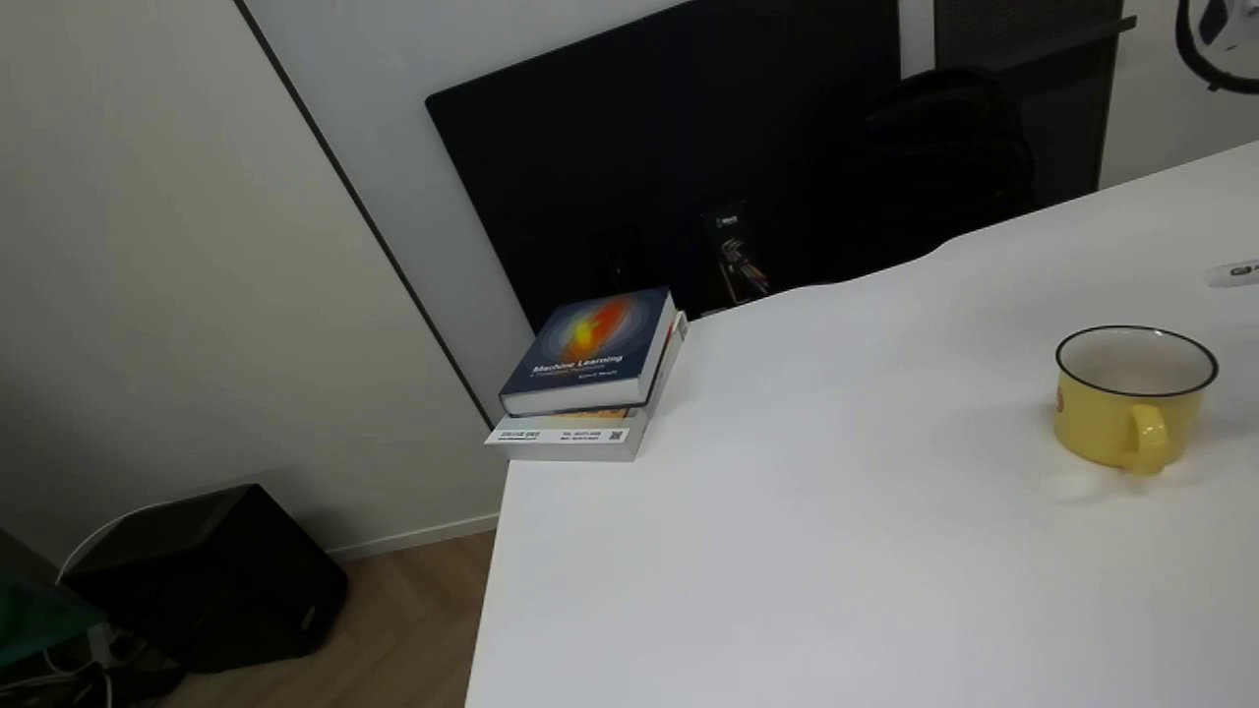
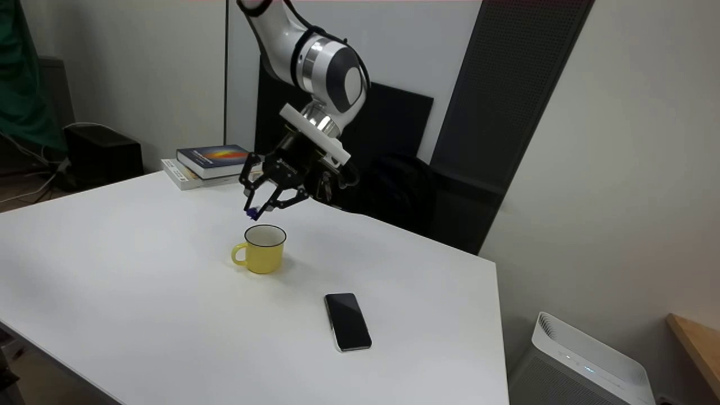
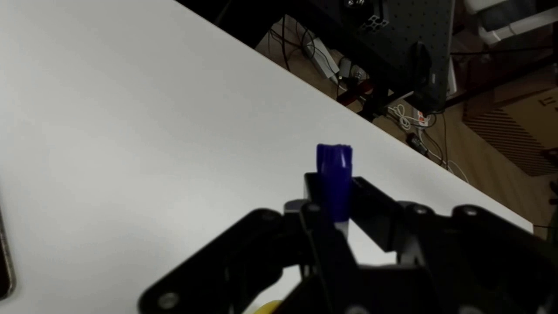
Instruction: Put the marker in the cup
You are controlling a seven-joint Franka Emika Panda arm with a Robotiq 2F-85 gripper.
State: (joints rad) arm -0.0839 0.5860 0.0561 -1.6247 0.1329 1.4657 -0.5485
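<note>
White desk point(image 2: 169, 315), robot arm point(image 2: 329, 64), yellow mug point(image 2: 264, 256) and a blue-capped marker point(image 3: 335, 187) held outside the mug

The desk spreads across both exterior views, with a large black panel point(image 1: 610, 167) behind it. The robot arm, white with dark grey parts, hangs in from the top edge of an exterior view. A white vented appliance point(image 2: 585, 360) stands beside the desk, at picture right. At a far corner of the desk is a stack: a dark blue book point(image 1: 590, 344) titled Machine Learning on a paler slab point(image 1: 575, 450) (book or box, hard to tell).

The yellow mug stands upright on the desk, with a black rim, a pale inside and a handle point(image 2: 234, 256), which points left in an exterior view. A smartphone point(image 2: 347, 322) lies flat, dark screen up, apart from the mug.

Smaller still is the marker, held by its dark blue cap point(image 2: 252, 214); in the wrist view a little white barrel shows below it. The black fingers point(image 3: 376, 213) are clamped on the marker from both sides. In an exterior view the cap appears just above the mug's rim, across a gap; whether it is over the opening cannot be told. A sliver of the mug's yellow shows at the bottom edge of the wrist view.
</note>
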